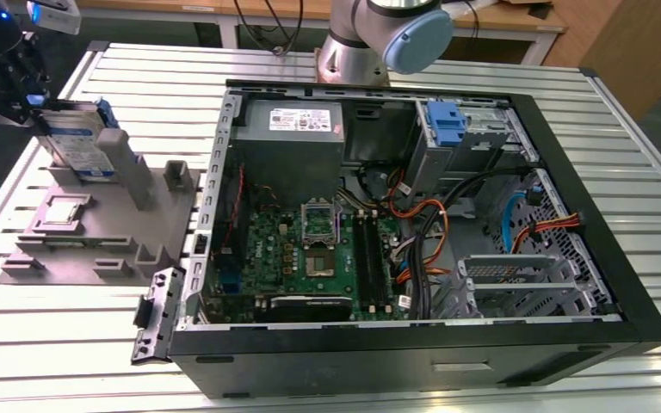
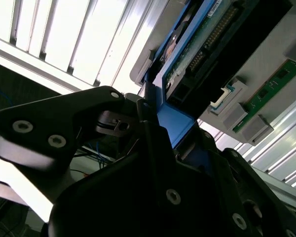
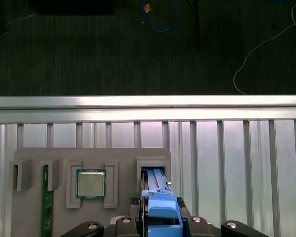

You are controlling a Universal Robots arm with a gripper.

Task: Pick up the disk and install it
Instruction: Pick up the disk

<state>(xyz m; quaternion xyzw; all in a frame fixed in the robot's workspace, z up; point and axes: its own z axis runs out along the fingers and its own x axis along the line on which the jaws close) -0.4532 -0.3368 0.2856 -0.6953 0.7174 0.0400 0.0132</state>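
Observation:
The disk stands on edge in a slot of the grey fixture at the exterior view's left, its white-and-blue label facing out and blue rails along its edges. My gripper is at the disk's upper end. In both wrist views the fingers press on either side of the blue rail, so the gripper is shut on the disk. The second wrist view shows the gripper on that blue rail, with the disk's circuit board beyond it.
The open computer case takes up the middle and right, with a grey power supply, a motherboard and a blue bracket in a drive bay. The fixture also holds a processor and a memory stick. The arm's base stands behind the case.

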